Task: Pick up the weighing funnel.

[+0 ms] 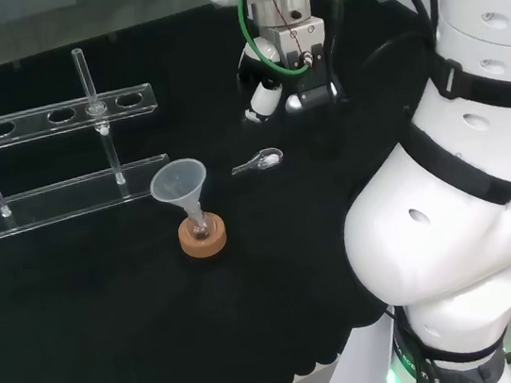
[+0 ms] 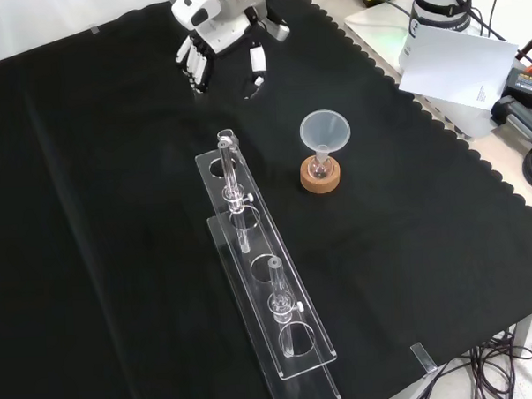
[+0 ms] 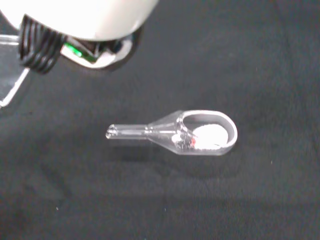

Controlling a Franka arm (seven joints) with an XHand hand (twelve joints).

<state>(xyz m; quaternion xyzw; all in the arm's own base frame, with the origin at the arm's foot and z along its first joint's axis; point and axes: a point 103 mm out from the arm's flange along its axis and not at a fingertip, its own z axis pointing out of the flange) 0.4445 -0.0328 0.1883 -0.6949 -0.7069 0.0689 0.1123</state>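
The weighing funnel (image 3: pixel 185 132), a small clear scoop with a short stem, lies flat on the black cloth with a bit of white powder in its bowl. In the head view the weighing funnel (image 1: pixel 259 161) rests just below the hand (image 1: pixel 290 63), which hangs above it without touching. In the front view the hand (image 2: pixel 216 29) is at the top, with its fingers (image 2: pixel 194 66) pointing down and relaxed, holding nothing. The weighing funnel (image 2: pixel 251 92) lies faintly on the cloth just beneath the thumb. A blurred white part of the hand (image 3: pixel 85 20) hangs over the scoop in the wrist view.
The big funnel (image 1: pixel 180 183) stands mouth up in a small flask on a cork ring (image 1: pixel 203 237), a short way left of the scoop in the head view. A clear tube rack (image 2: pixel 261 279) with a few tubes runs down the front view's middle. The arm's white links (image 1: pixel 465 191) stand at the right.
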